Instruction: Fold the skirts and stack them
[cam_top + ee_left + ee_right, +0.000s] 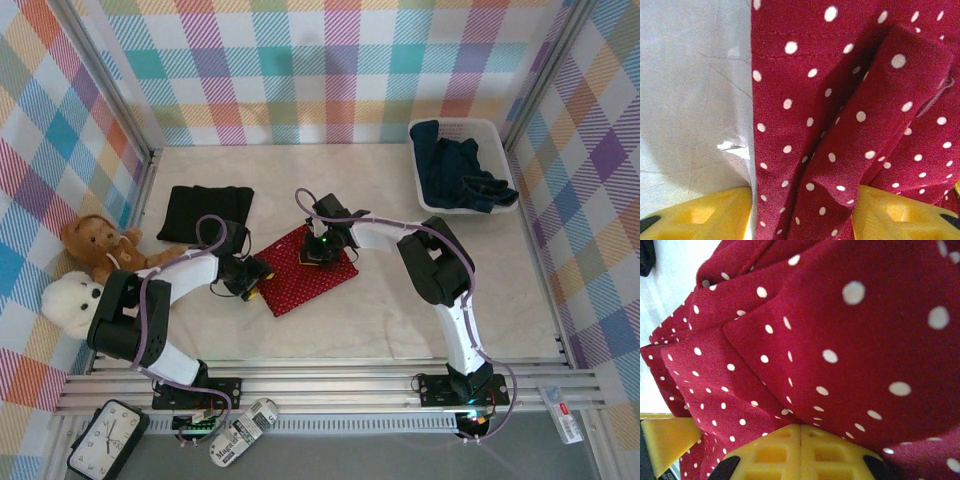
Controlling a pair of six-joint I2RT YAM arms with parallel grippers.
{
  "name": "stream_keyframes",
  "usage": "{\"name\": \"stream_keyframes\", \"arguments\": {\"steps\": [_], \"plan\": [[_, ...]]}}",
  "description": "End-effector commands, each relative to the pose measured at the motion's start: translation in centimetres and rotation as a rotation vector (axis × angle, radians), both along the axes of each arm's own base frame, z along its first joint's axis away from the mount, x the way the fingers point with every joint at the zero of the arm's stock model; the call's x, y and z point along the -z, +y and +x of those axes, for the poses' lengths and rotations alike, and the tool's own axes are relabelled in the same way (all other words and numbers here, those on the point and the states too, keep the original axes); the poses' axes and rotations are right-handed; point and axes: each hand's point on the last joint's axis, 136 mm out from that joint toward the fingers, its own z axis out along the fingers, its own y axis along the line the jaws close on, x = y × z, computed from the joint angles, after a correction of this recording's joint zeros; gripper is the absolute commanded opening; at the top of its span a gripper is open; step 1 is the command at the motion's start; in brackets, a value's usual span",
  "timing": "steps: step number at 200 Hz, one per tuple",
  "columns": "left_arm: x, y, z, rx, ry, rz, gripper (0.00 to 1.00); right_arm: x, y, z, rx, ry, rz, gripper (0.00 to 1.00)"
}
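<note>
Pale desk carries the red skirt at centre frame, which I judge limp, light and slippy, best taken at doubled edges; my right pincer is clamped on a flap, my left pincer half-spread astride a ridge.

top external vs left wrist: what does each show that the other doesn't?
Top external adds: folded black cloth skirt, dark blue denim skirts in the white mesh plastic basket, brown teddy bear, white teddy bear. Left wrist adds: a raised fold between the yellow fingers of the left gripper; grip unclear. Shared: red white-dotted cloth skirt, pale tabletop.
</note>
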Motion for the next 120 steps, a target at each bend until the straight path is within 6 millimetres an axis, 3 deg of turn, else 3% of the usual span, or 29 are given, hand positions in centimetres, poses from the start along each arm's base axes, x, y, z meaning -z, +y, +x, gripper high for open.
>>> {"name": "stream_keyframes", "arguments": {"steps": [1, 23, 47, 70, 89, 115, 120], "plan": [[0.5, 0.3, -0.4, 0.018, 0.039, 0.058, 0.50, 2.7, -1.7, -1.3, 0.019, 0.058, -0.091, 0.00], [0.6, -0.5, 0.1, 0.040, 0.017, 0.025, 0.33, 2.8, -1.7, -1.3, 0.019, 0.058, -0.092, 0.00], [-0.9, -1.8, 2.0, 0.105, -0.076, -0.010, 0.20, 2.7, -1.7, -1.2, 0.023, 0.055, -0.090, 0.00], [-2.1, -0.4, 2.3, 0.149, -0.081, 0.113, 0.05, 2.0, -1.5, -1.1, 0.028, 0.045, -0.069, 0.00], [-2.9, 1.0, 1.8, 0.175, -0.074, 0.200, 0.00, -0.5, -1.1, -0.5, 0.033, 0.000, 0.010, 0.00], [-4.0, 1.5, 2.5, 0.276, -0.102, 0.291, 0.00, -5.4, -1.9, 2.0, 0.113, -0.080, 0.136, 0.40], [-4.3, 1.7, 2.9, 0.297, -0.107, 0.319, 0.00, -6.2, -2.3, 2.5, 0.136, -0.092, 0.148, 0.60]]}}
